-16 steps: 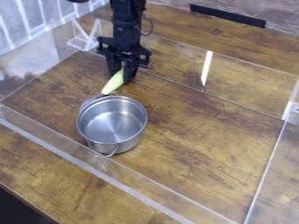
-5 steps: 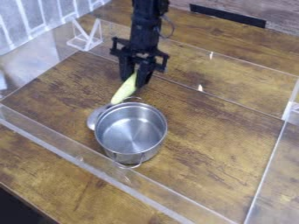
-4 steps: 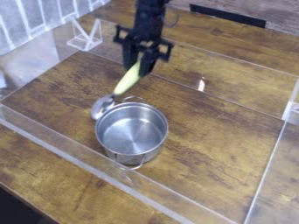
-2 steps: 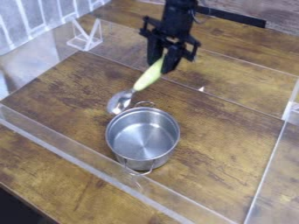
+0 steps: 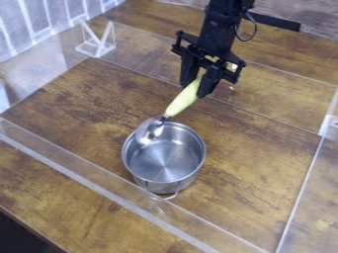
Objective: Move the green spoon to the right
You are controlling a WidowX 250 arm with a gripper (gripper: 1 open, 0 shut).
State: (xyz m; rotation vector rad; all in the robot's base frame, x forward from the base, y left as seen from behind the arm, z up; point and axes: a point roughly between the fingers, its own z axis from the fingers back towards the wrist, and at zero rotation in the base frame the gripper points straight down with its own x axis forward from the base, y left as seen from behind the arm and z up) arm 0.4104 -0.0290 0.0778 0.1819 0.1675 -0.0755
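Note:
The green spoon point(image 5: 180, 102) hangs tilted, its yellow-green handle pinched at the top end and its silver bowl pointing down-left, just over the far rim of the steel pot point(image 5: 165, 158). My black gripper point(image 5: 205, 81) points nearly straight down and is shut on the spoon's handle. The spoon's bowl looks close to the pot's rim; I cannot tell whether it touches. The pot stands upright and empty on the wooden table.
Clear acrylic walls point(image 5: 79, 163) fence the wooden work area, with one low wall running along the front left. A clear triangular stand point(image 5: 95, 40) stands at the back left. Bare wood lies to the right of the pot and gripper.
My gripper has carried the spoon to the right and slightly up. The pot has shifted right along with it, pushed or dragged beneath the spoon's bowl.

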